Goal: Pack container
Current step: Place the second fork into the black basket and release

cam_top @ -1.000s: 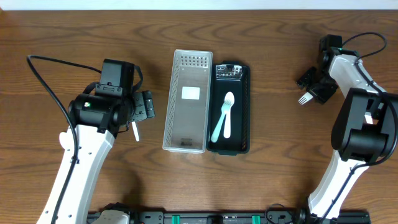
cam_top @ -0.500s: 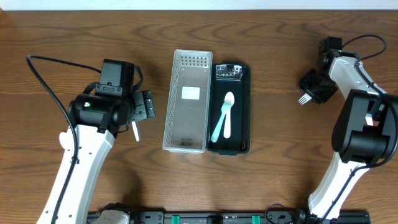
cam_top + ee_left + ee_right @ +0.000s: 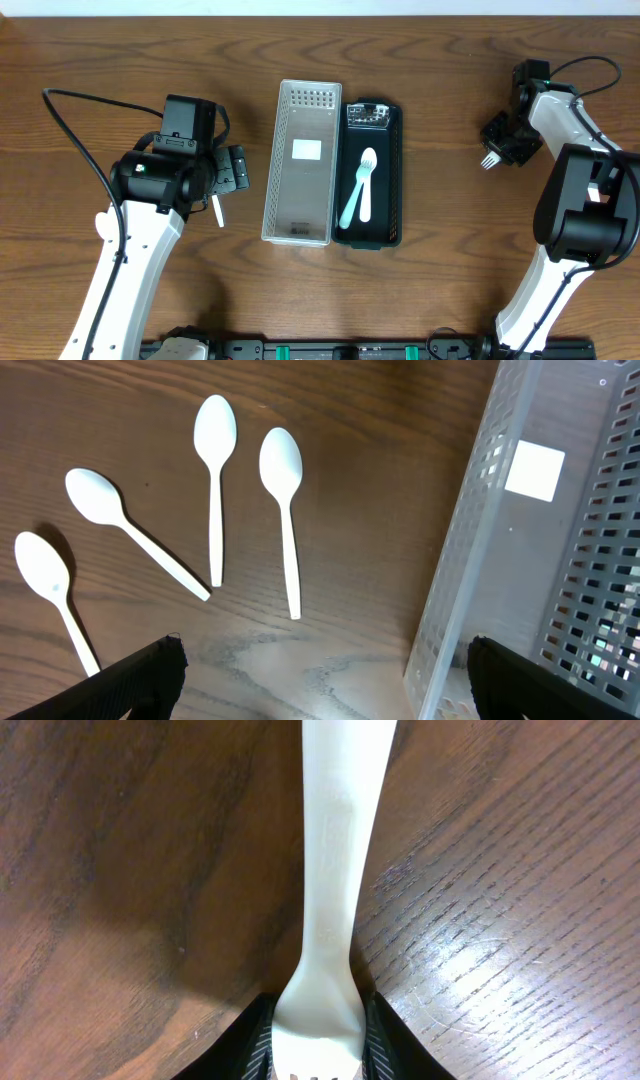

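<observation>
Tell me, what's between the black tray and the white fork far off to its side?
Nothing sits there. The overhead view shows only bare wooden table between the black tray and the white fork.

A dark brown wooden table (image 3: 430, 300) with swirling grain.

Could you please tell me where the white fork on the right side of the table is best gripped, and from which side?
Grip the white fork where its handle widens just behind the tines, coming straight down with a finger on each edge. It lies flat on the table, so only its thin sides offer purchase. The right pincer hugs that spot.
</observation>
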Controlling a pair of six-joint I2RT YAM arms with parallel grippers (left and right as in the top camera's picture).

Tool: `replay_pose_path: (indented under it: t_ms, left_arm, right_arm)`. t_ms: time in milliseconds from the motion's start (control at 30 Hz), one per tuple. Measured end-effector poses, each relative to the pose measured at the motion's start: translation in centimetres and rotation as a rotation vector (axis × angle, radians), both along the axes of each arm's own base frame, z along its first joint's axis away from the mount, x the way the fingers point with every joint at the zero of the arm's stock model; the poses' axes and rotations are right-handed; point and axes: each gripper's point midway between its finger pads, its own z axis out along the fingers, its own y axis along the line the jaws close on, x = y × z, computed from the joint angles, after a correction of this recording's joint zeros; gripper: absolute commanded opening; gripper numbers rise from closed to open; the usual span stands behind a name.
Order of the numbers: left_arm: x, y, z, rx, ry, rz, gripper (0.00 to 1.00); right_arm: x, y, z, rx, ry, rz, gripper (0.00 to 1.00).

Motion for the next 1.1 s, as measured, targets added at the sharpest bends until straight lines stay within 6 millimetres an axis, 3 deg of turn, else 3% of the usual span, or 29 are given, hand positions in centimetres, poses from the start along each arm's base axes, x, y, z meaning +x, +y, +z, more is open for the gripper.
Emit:
replay_pose_path:
  t_ms: [267, 367, 433, 533, 600, 667, 733, 800, 900, 1000, 1100]
  left_arm:
    - [0.0, 0.0, 0.0, 0.0, 0.0, 0.001, 0.92]
    - [0.0, 0.0, 0.0, 0.0, 0.0, 0.001, 0.92]
    - [0.0, 0.0, 0.0, 0.0, 0.0, 0.001, 0.92]
    - [0.0, 0.0, 0.0, 0.0, 0.0, 0.002, 0.92]
    - [0.0, 0.0, 0.0, -0.001, 0.0, 0.003, 0.92]
    - [0.0, 0.0, 0.0, -0.001, 0.0, 0.003, 0.92]
    - [0.0, 0.0, 0.0, -0.001, 0.001, 0.003, 0.92]
    - [-0.2, 0.0, -0.1, 0.0, 0.007, 0.003, 0.92]
    - [-0.2, 0.0, -0.1, 0.0, 0.008, 0.003, 0.92]
    - [-0.2, 0.0, -0.1, 0.0, 0.008, 0.003, 0.92]
    - [-0.2, 0.0, -0.1, 0.0, 0.009, 0.003, 0.92]
  right_arm:
    - [-0.6, 0.4, 0.4, 0.003, 0.019, 0.014, 0.17]
    - [-0.1, 1.6, 1.8, -0.004, -0.009, 0.081, 0.19]
    - [0.5, 3.0, 4.2, -0.017, -0.062, 0.156, 0.21]
    - [2.2, 6.8, 10.3, -0.036, -0.213, 0.312, 0.23]
    - [2.6, 10.6, 15.3, -0.046, -0.337, 0.437, 0.24]
    - [1.8, 14.5, 19.0, -0.043, -0.422, 0.556, 0.24]
    - [0.4, 17.7, 20.8, -0.027, -0.449, 0.649, 0.25]
    - [-1.4, 21.1, 21.1, -0.005, -0.439, 0.745, 0.25]
    - [-3.5, 24.6, 19.4, 0.016, -0.37, 0.84, 0.25]
    - [-4.9, 26.6, 16.9, 0.02, -0.293, 0.88, 0.25]
    - [-5.9, 27.4, 14.2, 0.018, -0.215, 0.88, 0.25]
